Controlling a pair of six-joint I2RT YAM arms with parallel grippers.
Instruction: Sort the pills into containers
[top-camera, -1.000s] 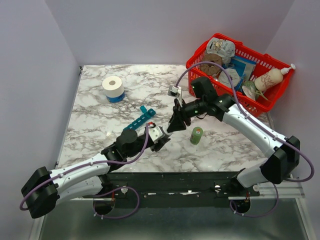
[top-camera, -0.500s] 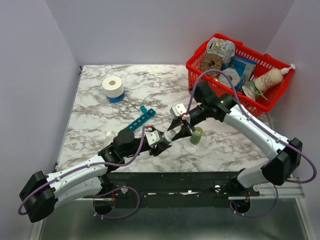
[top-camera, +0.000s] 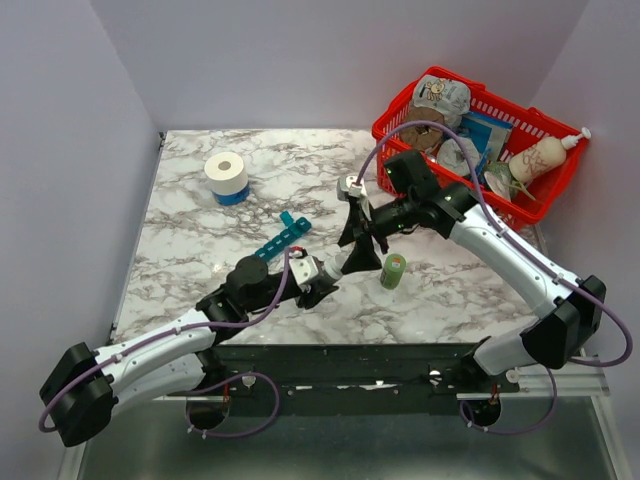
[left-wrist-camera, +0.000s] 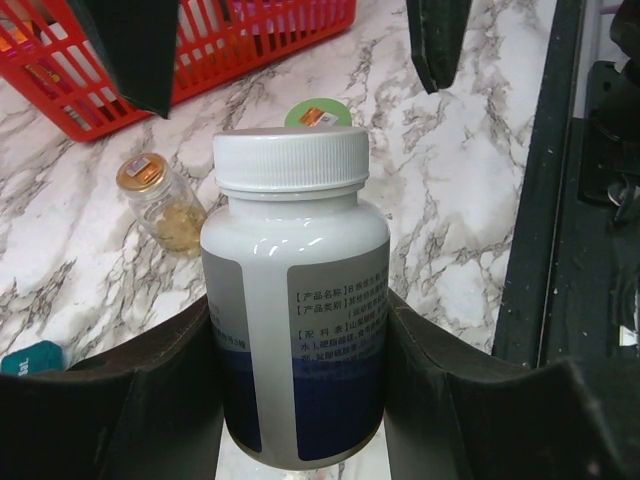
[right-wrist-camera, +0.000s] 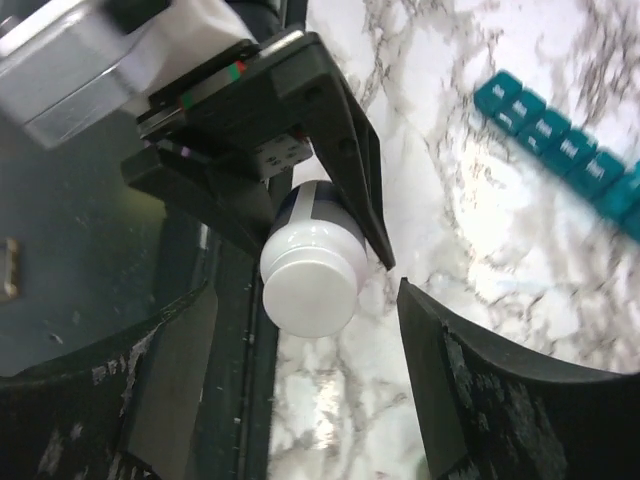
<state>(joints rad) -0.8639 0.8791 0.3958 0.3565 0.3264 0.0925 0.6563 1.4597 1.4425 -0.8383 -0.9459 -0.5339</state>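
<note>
Bottle (left-wrist-camera: 293, 300) (rigid, smooth, probably light) clamped mid-body by left gripper (left-wrist-camera: 297, 405); right gripper (right-wrist-camera: 305, 292), its 2 fingers (right-wrist-camera: 470, 400) spread, empty, flanks the cap (left-wrist-camera: 291, 160), likeliest hold for unscrewing. Organiser (top-camera: 280, 240) lies on tabletop (top-camera: 450, 290) nearby.

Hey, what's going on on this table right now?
The left hand is clamped on a white pill bottle, cap on. The right hand hangs open with its fingers either side of that cap, not gripping it. The teal pill organiser lies untouched on the marble table.
</note>
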